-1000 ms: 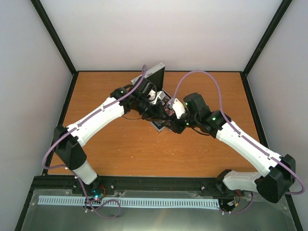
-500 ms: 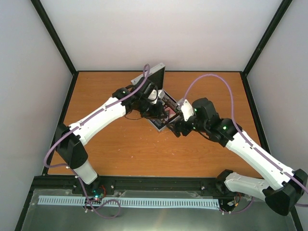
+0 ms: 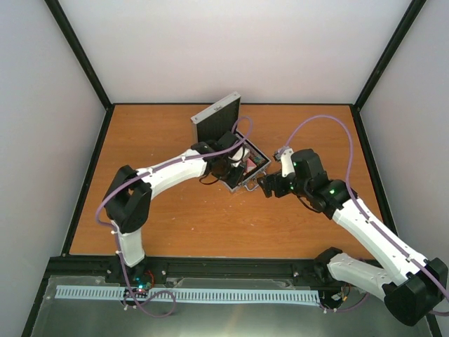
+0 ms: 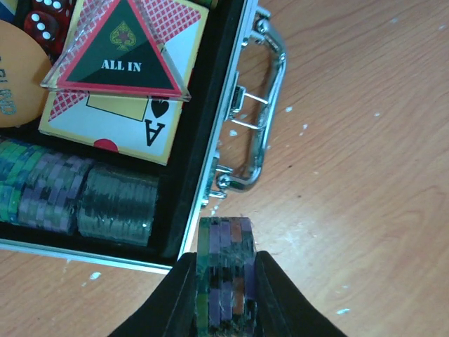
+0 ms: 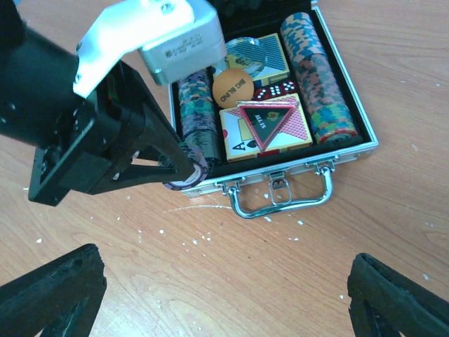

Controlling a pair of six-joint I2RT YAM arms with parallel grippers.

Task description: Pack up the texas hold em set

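Note:
The silver case (image 3: pixel 261 161) lies open mid-table, its lid (image 3: pixel 216 118) standing up behind it. Inside are rows of poker chips (image 5: pixel 319 84), a card box (image 4: pixel 126 105) under the triangular ALL IN token (image 4: pixel 123 53), an orange disc (image 5: pixel 233 89) and red dice (image 5: pixel 273 89). My left gripper (image 4: pixel 224 288) is shut on a short stack of chips (image 4: pixel 224 274), held on edge just outside the case's front rim (image 4: pixel 210 175), beside the metal handle (image 4: pixel 259 126). My right gripper (image 5: pixel 224 302) is open wide over bare table in front of the handle (image 5: pixel 284 200), holding nothing.
The orange wooden table (image 3: pixel 175 217) carries white specks and a scratch near the handle. Grey walls with black posts close in the left, back and right. The left arm (image 3: pixel 168 172) reaches across to the case from the left.
My right gripper has opened wide and drawn back to the right, off the case. The left arm's elbow has swung in; its gripper has stayed shut on the chips at the case front.

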